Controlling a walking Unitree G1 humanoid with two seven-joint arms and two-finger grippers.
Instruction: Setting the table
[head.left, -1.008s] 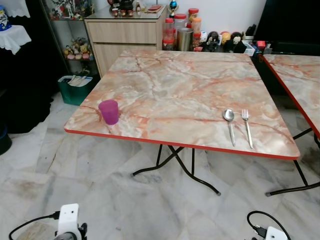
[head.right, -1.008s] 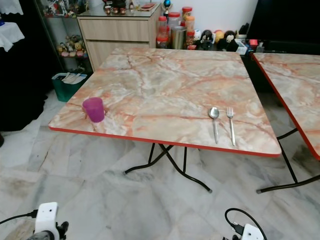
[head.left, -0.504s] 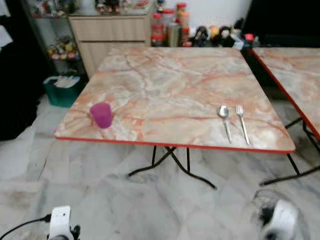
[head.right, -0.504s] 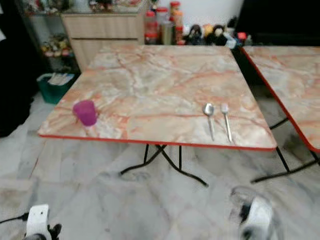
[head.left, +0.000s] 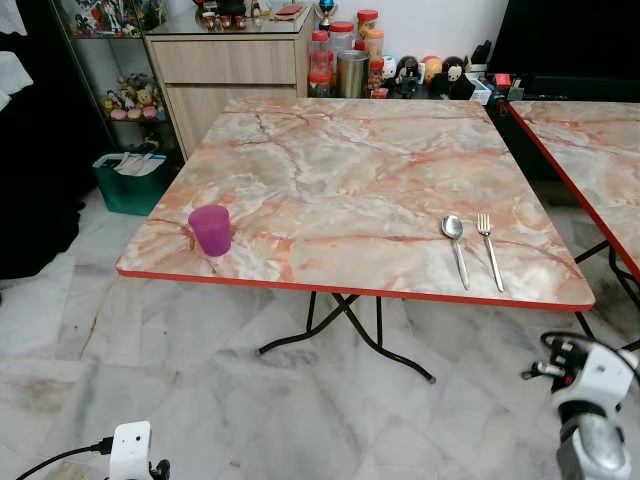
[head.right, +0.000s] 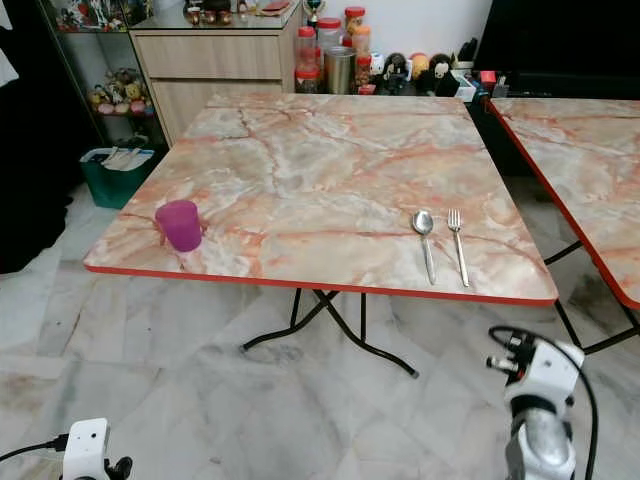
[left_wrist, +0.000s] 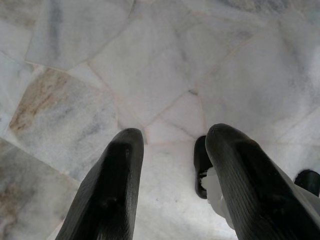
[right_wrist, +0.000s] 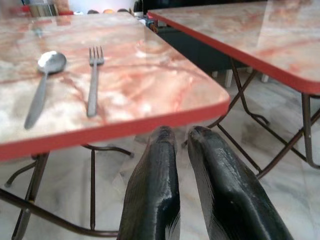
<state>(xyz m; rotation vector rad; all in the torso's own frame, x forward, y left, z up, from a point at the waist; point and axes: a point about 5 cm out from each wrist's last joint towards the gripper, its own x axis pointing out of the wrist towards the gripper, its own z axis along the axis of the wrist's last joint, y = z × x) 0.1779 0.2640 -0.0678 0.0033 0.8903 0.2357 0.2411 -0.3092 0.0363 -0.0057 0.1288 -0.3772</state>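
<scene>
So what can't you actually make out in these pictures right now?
- Inside of the purple plastic cup: head views, its own wall hides it.
- Jar labels by the wooden cabinet: too small.
- Second marble table: cut off by the head views' edge.

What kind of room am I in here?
Most likely a home dining area: a marble-pattern folding table holding a spoon, fork and purple cup, a wooden cabinet beside jars and figurines, on a marble floor.
</scene>
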